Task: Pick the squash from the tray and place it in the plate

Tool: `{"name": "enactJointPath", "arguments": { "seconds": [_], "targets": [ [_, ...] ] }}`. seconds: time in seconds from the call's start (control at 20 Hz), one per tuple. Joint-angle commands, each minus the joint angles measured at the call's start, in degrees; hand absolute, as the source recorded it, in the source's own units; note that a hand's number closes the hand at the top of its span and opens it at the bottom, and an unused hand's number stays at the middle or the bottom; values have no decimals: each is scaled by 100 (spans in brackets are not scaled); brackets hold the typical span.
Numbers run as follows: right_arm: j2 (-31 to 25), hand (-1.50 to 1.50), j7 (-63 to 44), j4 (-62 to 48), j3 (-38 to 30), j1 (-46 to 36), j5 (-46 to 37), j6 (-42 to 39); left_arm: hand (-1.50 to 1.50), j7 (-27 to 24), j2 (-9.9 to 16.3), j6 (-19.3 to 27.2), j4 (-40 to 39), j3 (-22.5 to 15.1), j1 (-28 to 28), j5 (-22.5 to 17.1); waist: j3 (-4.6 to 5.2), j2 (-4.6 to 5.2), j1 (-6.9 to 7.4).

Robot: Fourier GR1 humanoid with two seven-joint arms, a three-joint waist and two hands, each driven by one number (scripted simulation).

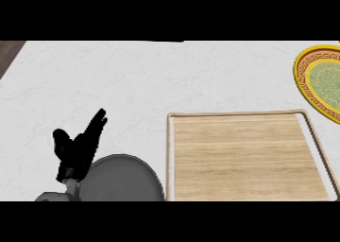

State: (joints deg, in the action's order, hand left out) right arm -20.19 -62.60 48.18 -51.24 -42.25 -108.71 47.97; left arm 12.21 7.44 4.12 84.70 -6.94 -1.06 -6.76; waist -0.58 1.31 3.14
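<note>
Beside tray (174, 156), left hand (76, 150)

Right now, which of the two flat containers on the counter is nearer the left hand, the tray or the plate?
The wooden tray, just right of the left hand. The yellow-rimmed green plate sits farther off at the right edge.

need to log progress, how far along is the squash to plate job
Nothing looks done, as far as this view shows. The wooden tray shows only bare board, and no squash is visible on it or on the yellow-rimmed plate at the right edge. The left hand rests open at lower left, holding nothing; the right hand is out of view. I cannot tell where the squash is.
</note>
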Motion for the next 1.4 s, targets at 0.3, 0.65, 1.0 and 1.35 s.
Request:
{"name": "enactJointPath", "arguments": {
  "seconds": [0.3, 0.65, 1.0, 1.35],
  "targets": [
    [-579, -150, 991, -2058, -826, -321, 1965, 980, 0, 306, -48, -33, -81, 29, -121, -92, 8, 13, -31],
    [-452, -150, 2294, -1678, -690, -361, 2804, 2519, 0, 12, 17, -90, -111, 40, 163, -5, 12, -6, -27],
    [-184, -150, 3122, -1324, -501, -329, 4298, 3029, 0, 284, -175, 64, -114, 49, 41, -44, 27, -82, -197],
    [1144, -150, 4069, 757, 959, 831, 6247, 2323, 0, 237, 18, -36, -66, 291, 238, -124, 48, -172, -382]
  ]
}}
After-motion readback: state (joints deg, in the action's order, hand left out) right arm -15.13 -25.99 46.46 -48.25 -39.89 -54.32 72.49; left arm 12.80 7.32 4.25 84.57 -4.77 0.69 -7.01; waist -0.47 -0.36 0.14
